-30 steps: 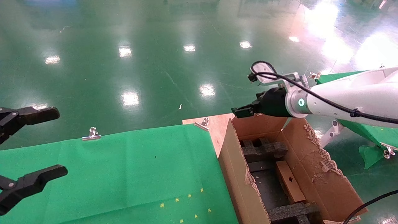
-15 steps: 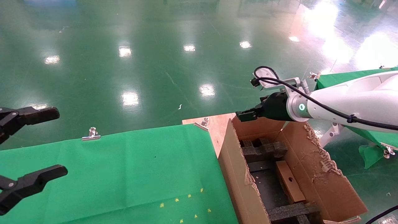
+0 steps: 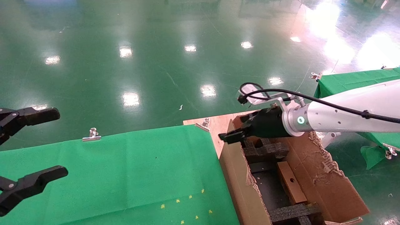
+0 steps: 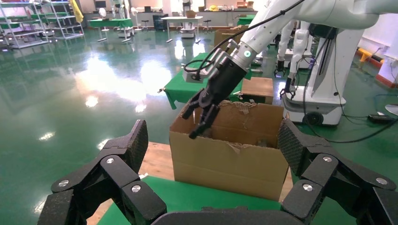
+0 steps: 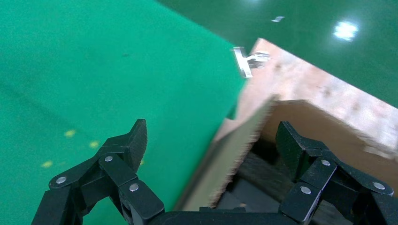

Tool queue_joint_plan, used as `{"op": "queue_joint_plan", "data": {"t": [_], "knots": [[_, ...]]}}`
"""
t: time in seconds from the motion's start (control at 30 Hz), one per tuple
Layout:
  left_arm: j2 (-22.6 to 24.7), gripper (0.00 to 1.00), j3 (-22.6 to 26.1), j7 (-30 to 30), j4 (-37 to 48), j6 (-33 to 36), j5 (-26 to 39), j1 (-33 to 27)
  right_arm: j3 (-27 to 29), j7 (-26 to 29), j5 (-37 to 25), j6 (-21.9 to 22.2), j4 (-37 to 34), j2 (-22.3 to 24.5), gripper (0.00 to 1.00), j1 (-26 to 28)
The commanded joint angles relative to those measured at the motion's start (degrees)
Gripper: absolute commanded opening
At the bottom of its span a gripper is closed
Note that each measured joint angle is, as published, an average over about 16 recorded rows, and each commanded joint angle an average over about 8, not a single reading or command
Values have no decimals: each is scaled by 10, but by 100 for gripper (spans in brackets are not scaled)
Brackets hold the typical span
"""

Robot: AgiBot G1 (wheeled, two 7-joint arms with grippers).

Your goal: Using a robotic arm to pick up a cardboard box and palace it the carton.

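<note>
The right robotic arm (image 3: 343,112) reaches across the far left corner of the carton (image 3: 331,184), and its right gripper (image 3: 229,137) hangs above the carton's left wall with the fingers spread apart and nothing between them. In the right wrist view the two black fingers (image 5: 117,164) stand on either side of that torn wall edge, not touching it. The cardboard box (image 3: 291,182) lies inside the carton, flat along the right inner wall, with its round hole facing up, between the black foam inserts (image 3: 264,149) at the far end and those at the near end.

The left gripper (image 3: 28,147) is at the left edge of the head view, above the table, wide open and empty, well apart from the carton.

The table is covered with a green cloth (image 3: 125,175), fixed at the far edge with metal clips (image 3: 92,134); a few small yellow marks (image 3: 187,203) are on it near the front. At the far right corner the bare wooden board (image 3: 215,125) shows beside the carton. The floor (image 3: 156,47) is glossy dark green and reflects the ceiling lamps. In the left wrist view another green table (image 4: 187,89), shelves (image 4: 42,23) and a white robot base (image 4: 319,93) stand in the hall
</note>
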Motion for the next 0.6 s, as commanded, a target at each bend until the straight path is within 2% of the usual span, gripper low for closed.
{"op": "queue_joint_plan", "data": {"t": [0.03,0.6], "knots": [[0,100,0,0,0,0,0,0,20,-28,24,-13,-2,0,100,-12],[0,100,0,0,0,0,0,0,190,-267,232,-123,-15,-1,100,-115]]}}
